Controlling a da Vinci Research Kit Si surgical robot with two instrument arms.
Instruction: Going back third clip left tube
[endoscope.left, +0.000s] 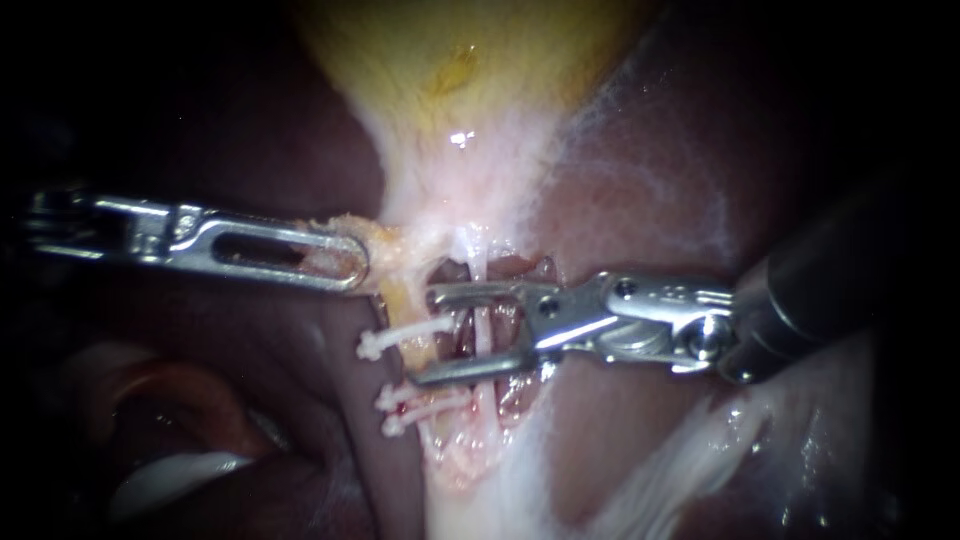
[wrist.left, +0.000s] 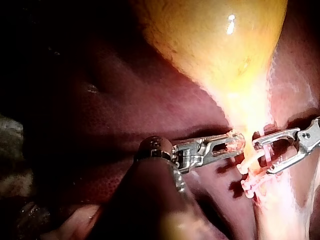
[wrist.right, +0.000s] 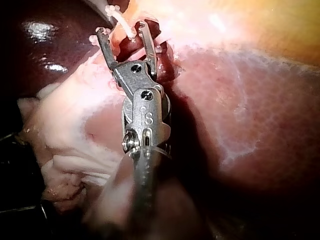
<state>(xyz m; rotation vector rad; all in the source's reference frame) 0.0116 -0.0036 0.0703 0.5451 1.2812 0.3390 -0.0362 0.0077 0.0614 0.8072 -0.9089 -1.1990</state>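
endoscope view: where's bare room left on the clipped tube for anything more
Little: a short bare stretch between the upper clip and the left instrument holding tissue. Below, two clips sit close together, and the right instrument straddles the rest.

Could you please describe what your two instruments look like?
Both are shiny silver metal at the tip on dark round shafts. The left instrument has long, slim jaws with rounded ends and a slot-shaped window. The right instrument has two thin, bar-like jaws on a hinged silver wrist with round pins and small engraved marks. No cables show.
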